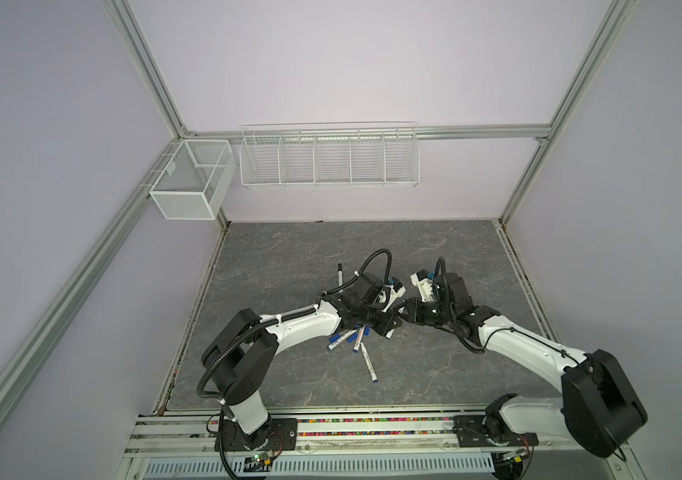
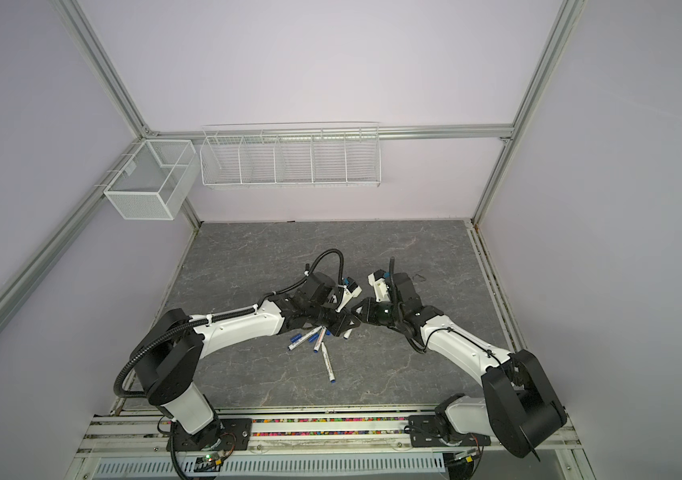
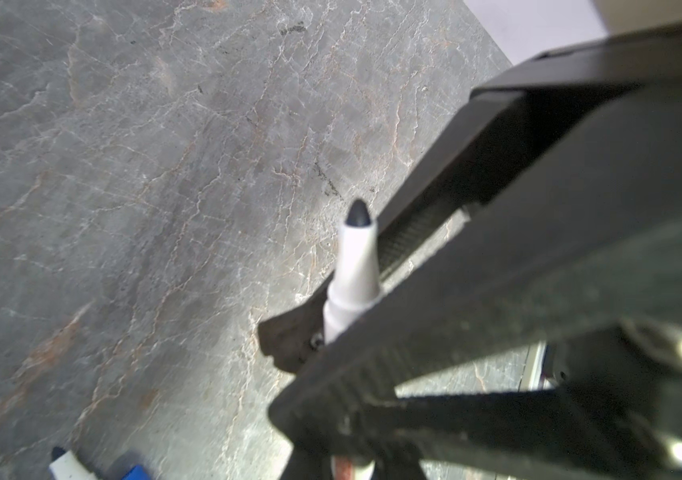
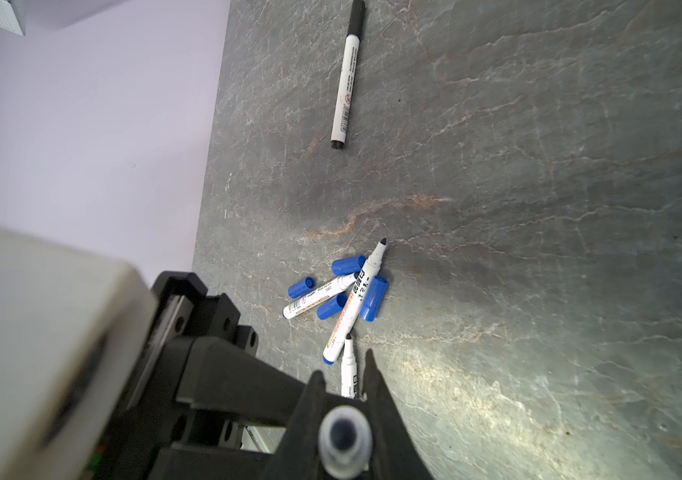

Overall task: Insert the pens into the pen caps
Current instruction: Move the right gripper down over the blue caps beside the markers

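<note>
**Left gripper [image 1: 390,328].** It stood over the middle of the table [image 1: 289,257], meeting the right gripper [image 4: 344,369] almost tip to tip in both top views. Its fingers [image 3: 455,299] were clamped on the held pen [image 3: 354,266], an uncapped white barrel. The dark nib stood clear beyond the fingers, above the table surface.

**Right gripper.** A round white end [image 4: 345,436] with a dark centre sat between its fingers [image 4: 376,386], seen end-on near their roots. Whether the fingers pressed on it or stood off it could not be told. What that end belonged to could not be told either.

**Loose pens [image 1: 352,338].** Three uncapped white pens lay heaped on the table, left of the grippers and nearer, beside the left forearm. Two crossed one another, and the third reached out toward the near edge.

**Blue caps [image 4: 332,306].** Four lay in the same heap, touching the barrels or just beside them. All four were off the pens.

**Black pen [image 1: 339,276].** It lay alone on the table, left of the grippers and farther back, well apart from the heap. Its black cap was on.
</note>
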Available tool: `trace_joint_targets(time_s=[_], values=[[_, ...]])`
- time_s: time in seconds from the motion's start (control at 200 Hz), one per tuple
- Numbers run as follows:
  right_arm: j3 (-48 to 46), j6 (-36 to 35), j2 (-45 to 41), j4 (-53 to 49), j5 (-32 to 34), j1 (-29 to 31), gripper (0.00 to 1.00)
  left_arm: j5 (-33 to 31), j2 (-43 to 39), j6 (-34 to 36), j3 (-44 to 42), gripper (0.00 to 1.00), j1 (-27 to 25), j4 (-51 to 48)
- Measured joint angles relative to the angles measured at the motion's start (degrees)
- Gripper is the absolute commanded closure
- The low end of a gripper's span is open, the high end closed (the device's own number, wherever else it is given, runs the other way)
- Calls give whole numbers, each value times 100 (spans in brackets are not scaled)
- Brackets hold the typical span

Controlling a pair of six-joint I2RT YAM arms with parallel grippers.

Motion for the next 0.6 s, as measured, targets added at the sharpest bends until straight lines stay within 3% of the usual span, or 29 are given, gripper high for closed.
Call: trace_joint_targets(time_s=[0.09,0.32,0.43,0.6], values=[[17,-98,-11,-125,39,15,43,-7,-190,-116,-267,100,179,138],[431,-461,68,-881,538,404,43,-505,-817,-667,-988,100,774,380],[938,-656,575,-1255,817,758,44,-1233,-1228,-970,-1217,100,824,315],[2004,-997,1731,-1937,1384,1388,44,-2942,-2046,-1403,-1370,100,824,22]])
